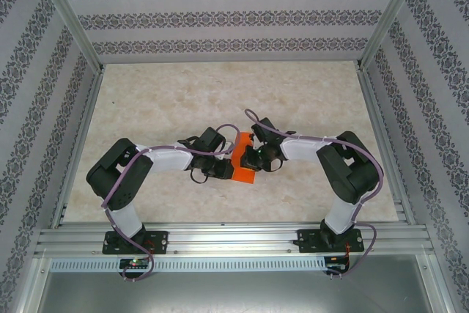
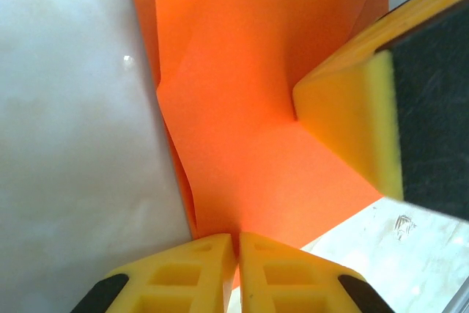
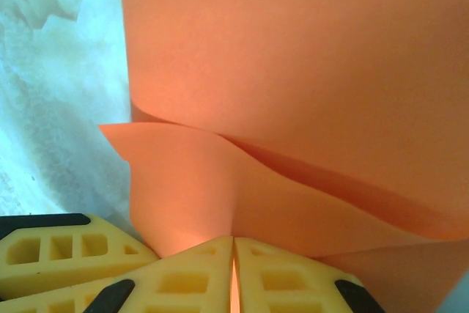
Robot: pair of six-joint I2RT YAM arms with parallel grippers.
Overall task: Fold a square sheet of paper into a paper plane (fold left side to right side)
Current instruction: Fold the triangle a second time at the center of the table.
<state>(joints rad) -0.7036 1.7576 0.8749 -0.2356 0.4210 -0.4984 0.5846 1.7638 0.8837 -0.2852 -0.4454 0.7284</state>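
The square sheet of paper point(image 1: 242, 157) sits between the two arms, above the middle of the table point(image 1: 146, 100). It is already partly folded, with loose layers showing in both wrist views. The left jaws are closed on the sheet's left edge and the right jaws are closed on its right edge, and each pair pinches the thin paper with almost no gap. In the left wrist view the sheet point(image 2: 234, 130) fans away from the closed jaws, and one of the right jaws presses in at its far side. In the right wrist view the sheet point(image 3: 293, 56) rises from the pinch with a curled flap just beside it. Whether its lower edge touches the table I cannot tell.

The step in hand looks like bringing the left side across to meet the right. To do it well, the left jaws should probably act as a fixed anchor while the right jaws move the paper. The edges and corners should be matched before any pressing. The paper should stay lightly taut, since pulling the two grips apart could tear or buckle it. The loose flap needs to lie flat inside, or the crease will run crooked.

No brand, label or writing can be read on the sheet, the arms or the table
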